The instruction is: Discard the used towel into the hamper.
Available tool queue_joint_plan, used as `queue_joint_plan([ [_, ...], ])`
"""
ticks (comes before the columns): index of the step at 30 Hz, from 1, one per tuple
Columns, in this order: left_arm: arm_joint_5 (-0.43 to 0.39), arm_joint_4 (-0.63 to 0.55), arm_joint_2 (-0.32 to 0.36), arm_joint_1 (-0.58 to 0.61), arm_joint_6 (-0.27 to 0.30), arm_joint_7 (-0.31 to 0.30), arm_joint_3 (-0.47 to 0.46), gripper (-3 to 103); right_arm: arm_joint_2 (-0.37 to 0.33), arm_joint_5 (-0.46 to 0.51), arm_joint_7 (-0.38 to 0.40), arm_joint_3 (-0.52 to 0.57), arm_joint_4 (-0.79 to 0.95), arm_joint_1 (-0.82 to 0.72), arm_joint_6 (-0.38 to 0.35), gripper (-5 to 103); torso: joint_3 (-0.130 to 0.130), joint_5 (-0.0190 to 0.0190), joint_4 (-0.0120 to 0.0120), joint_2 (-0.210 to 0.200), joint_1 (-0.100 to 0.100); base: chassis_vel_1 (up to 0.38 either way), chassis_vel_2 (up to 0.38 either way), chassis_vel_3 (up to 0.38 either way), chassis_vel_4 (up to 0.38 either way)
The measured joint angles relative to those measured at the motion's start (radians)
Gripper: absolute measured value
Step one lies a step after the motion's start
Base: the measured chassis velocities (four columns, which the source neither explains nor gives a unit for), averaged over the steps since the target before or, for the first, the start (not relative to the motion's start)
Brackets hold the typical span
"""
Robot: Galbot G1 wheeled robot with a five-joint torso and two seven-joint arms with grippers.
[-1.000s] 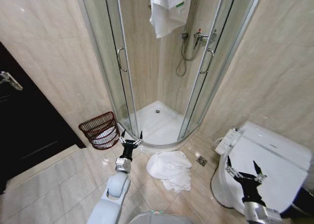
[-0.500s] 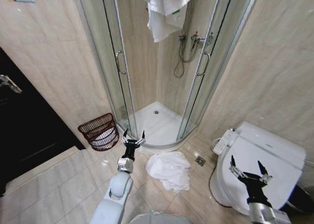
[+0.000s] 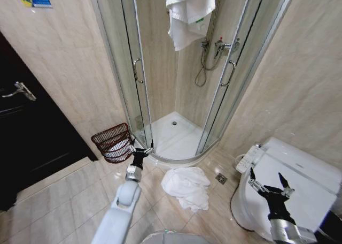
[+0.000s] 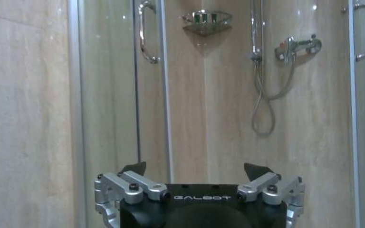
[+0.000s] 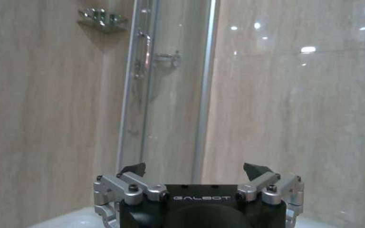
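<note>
While the left hand [image 3: 140,149] hangs open and empty, the hamper [image 3: 113,143] stands just beside it.

Left gripper [image 3: 140,149] has moved left toward the hamper.

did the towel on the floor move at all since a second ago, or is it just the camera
No. The crumpled white towel keeps its place beside the floor drain and below the shower tray's curb. The whole head view shifted, so the camera moved, not the towel.

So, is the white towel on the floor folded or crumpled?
Crumpled: the white towel lies heaped on the beige floor tiles.
</note>
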Motion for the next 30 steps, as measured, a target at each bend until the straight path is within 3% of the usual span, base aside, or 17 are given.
queue_joint_plan([
  [4,-0.03,0.006,0.025,-0.022,0.013,0.002,-0.001,100,-0.02,0.032,-0.048,-0.002,0.002,0.003,-0.009,100,0.009,0.0003,0.0,0.016,0.007,0.0,0.0,0.0,0.0],
  [6,-0.016,0.013,0.024,-0.036,0.023,-0.021,-0.024,100,-0.034,0.049,-0.119,-0.018,0.009,0.025,-0.033,100,0.017,0.0003,0.0001,0.031,0.014,0.0,0.0,0.0,0.0],
  [10,0.016,0.013,0.004,-0.037,0.025,-0.044,-0.069,100,-0.029,0.039,-0.141,-0.058,0.035,0.068,-0.068,100,0.027,0.0002,0.0001,0.049,0.022,0.0,0.0,0.0,0.0],
  [15,0.048,-0.007,-0.014,-0.017,0.011,-0.055,-0.12,100,-0.022,0.015,-0.14,-0.096,0.094,0.113,-0.114,100,0.041,-0.0001,0.0003,0.074,0.033,0.0,0.0,0.0,0.0],
  [30,-0.017,-0.06,0.015,0.016,0.01,-0.05,-0.14,100,0.0,-0.033,-0.076,-0.139,0.171,0.161,-0.157,100,0.077,0.0001,0.0002,0.141,0.064,0.0,0.0,0.0,0.0],
])
